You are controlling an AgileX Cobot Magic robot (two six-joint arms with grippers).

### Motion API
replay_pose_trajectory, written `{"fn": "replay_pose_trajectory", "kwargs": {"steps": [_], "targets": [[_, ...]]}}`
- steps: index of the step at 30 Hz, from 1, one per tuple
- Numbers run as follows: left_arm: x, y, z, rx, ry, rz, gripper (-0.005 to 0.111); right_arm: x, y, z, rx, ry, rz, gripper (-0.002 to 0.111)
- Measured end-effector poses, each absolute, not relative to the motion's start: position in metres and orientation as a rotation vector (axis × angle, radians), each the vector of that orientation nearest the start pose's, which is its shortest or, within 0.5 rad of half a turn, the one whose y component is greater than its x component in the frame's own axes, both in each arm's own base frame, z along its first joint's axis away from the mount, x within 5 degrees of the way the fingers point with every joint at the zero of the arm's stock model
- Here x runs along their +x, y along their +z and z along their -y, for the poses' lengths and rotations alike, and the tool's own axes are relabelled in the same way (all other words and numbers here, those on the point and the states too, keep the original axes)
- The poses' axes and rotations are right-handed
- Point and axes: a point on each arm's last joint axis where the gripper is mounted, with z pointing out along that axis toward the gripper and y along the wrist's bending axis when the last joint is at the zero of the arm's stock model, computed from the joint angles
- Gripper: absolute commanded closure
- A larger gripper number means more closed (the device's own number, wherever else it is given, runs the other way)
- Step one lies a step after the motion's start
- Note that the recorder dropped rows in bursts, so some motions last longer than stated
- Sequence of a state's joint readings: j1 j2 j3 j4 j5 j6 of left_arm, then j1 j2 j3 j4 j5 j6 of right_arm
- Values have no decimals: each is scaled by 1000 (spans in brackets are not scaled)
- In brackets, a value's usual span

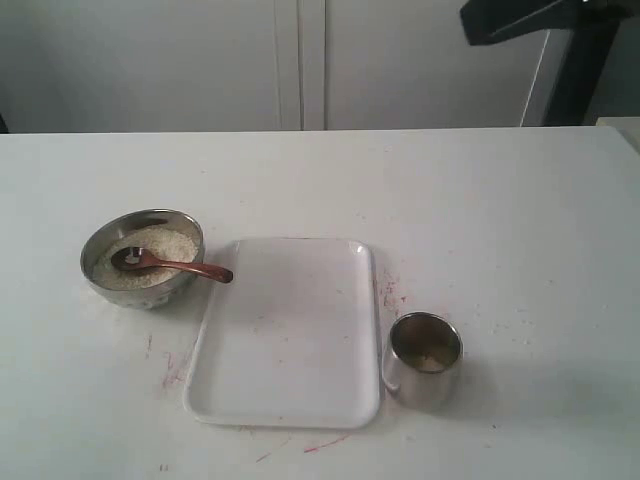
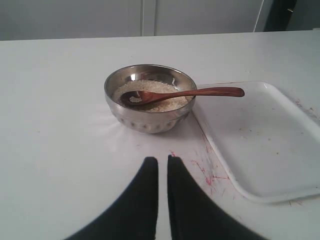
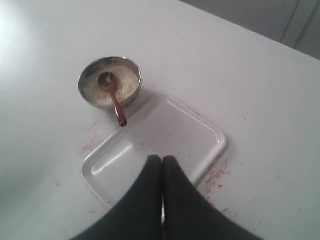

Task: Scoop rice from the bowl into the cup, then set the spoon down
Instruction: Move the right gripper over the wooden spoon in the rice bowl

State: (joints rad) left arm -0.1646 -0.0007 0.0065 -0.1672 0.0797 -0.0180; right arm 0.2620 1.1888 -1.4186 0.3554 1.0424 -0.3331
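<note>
Close to the table's front edge stands the cup (image 1: 424, 358), just beside the white tray (image 1: 290, 340); only the exterior view shows it. Left of the tray, the bowl (image 1: 150, 293) holds the rice (image 1: 172, 243), with the spoon (image 1: 175, 264) lying in the grains, its handle across the rim and jutting toward the tray. I'd judge the spoon light, stiff and a bit slick, best pinched at that free handle end. Only the wrist views show the left gripper (image 2: 162, 161) and right gripper (image 3: 161, 159), the left with jaws slightly open, the right with jaws pressed together on nothing.
</note>
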Motion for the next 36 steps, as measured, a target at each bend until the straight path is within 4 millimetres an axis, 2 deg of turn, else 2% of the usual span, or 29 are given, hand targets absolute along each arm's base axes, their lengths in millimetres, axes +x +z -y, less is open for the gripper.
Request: {"fn": "replay_pose_trajectory", "kwargs": {"steps": [4,10,16,19,24,36], "targets": [[56,204,10,-5,-285,-1575,92,226,430,-111,-734,331,-2220,108],[56,204,10,-5,-285,-1575,92,240,403,-163,-894,237,-2266,108],[56,204,10,-5,-285,-1575,92,253,367,-217,-1024,251,-2308,108],[56,204,10,-5,-285,-1575,92,261,347,-238,-1055,258,-2338,108],[56,204,10,-5,-285,-1575,92,279,321,-260,-1070,258,-2341,108],[56,204,10,-5,-285,-1575,92,316,262,-290,-1059,204,-2365,108]]}}
